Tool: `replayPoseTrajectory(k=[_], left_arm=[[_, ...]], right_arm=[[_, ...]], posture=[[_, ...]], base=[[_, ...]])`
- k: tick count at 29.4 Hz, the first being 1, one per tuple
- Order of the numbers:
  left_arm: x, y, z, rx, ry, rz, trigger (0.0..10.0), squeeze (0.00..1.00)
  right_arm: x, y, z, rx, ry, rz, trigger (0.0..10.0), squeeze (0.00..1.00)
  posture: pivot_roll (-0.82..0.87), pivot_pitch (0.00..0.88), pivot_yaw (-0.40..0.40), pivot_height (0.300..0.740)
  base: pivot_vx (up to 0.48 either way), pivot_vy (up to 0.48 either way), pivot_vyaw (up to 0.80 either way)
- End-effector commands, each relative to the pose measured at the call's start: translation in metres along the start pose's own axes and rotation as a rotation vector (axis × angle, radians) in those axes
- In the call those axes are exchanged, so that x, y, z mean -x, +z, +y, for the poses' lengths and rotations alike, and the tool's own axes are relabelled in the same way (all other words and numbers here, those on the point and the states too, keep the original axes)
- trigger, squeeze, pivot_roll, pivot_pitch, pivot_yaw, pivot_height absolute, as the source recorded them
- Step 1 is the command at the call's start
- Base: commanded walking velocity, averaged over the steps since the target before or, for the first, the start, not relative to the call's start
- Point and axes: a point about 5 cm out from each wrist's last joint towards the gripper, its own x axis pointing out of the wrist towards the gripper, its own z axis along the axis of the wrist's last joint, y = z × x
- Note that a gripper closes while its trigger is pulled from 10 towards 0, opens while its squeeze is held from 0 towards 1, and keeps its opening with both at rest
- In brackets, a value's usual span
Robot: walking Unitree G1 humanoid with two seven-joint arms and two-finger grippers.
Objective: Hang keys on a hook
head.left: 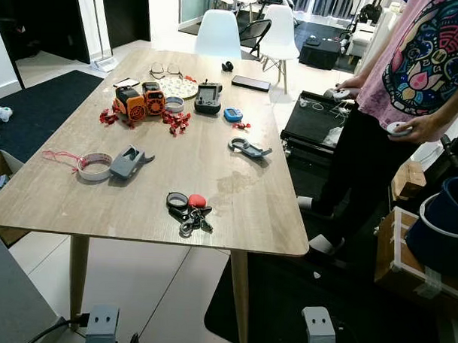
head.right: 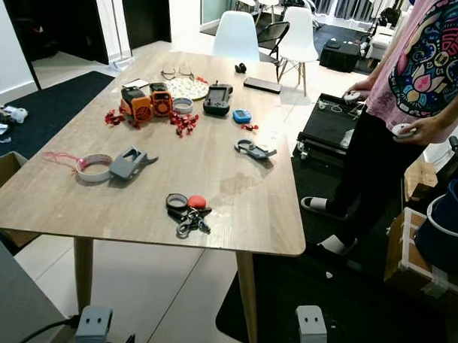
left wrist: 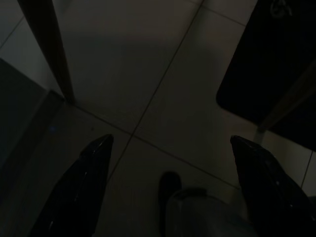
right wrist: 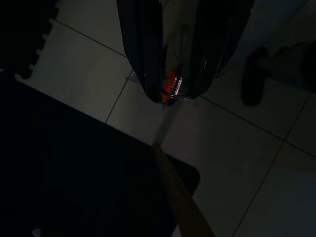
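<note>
Wooden table (head.left: 250, 210) seen from above and in front. A bunch of keys (head.left: 188, 210) with a red fob and a black fob lies near the front edge, a little right of centre. To its left lie a roll of tape (head.left: 94, 167) with a red cord and, touching the roll's right side, a grey clip-like tool (head.left: 129, 162). Farther back, an orange device (head.left: 139, 102), scattered red pieces (head.left: 175, 121), a small tape roll (head.left: 173, 104), a black handset (head.left: 208, 98), a blue item (head.left: 232, 114), a grey carabiner-like tool (head.right: 252, 149), glasses (head.left: 165, 69), and a dark phone (head.left: 251, 83) at the far edge. White chairs (head.left: 219, 34) stand behind the table. A person (head.left: 401, 95) in a pink patterned shirt stands just right of the table, a white controller (head.left: 398, 129) in each hand.

Left gripper (left wrist: 170, 163), in the dim left wrist view, hangs over the tiled floor (left wrist: 163, 74) beside a table leg (left wrist: 49, 49); its fingers (left wrist: 89, 168) are spread wide and hold nothing.

Right gripper (right wrist: 174, 81), in the right wrist view, hangs above the floor and a dark mat (right wrist: 74, 177). Its fingers stand close together with a narrow gap; something orange with a metal ring (right wrist: 174, 88) shows between the tips, but what it is, and whether it is gripped, cannot be told.
</note>
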Motion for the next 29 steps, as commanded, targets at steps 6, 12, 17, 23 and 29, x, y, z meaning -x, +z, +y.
replayPoseTrajectory(k=[6,12,17,23,29], left_arm=[[-0.006,0.018,0.005,-0.045,-0.020,-0.046,10.0,0.00],[-0.006,0.020,0.012,-0.048,0.001,-0.054,10.0,0.00],[-0.002,0.012,0.008,-0.051,-0.015,-0.041,10.0,0.00],[0.003,0.001,0.005,-0.064,-0.057,-0.011,10.0,0.00],[0.007,-0.005,0.000,-0.091,-0.099,0.005,10.0,0.00]], right_arm=[[-0.003,0.003,0.013,-0.028,0.017,-0.020,10.0,0.00],[-0.005,0.006,0.020,-0.024,0.036,-0.022,10.0,0.00],[-0.005,0.007,0.019,-0.017,0.038,-0.026,10.0,0.00],[-0.003,0.001,0.021,0.021,0.053,-0.025,10.0,0.00],[0.000,-0.006,0.016,0.037,0.050,-0.003,10.0,0.00]], posture=[[0.10,0.014,-0.011,0.740],[0.12,0.015,-0.015,0.740],[0.12,0.038,-0.021,0.740],[0.12,0.056,-0.028,0.740],[0.10,0.065,-0.032,0.740]], base=[[0.000,0.000,0.00],[0.000,0.000,0.00],[0.000,0.000,0.00],[0.000,0.000,0.00],[0.000,0.000,0.57]])
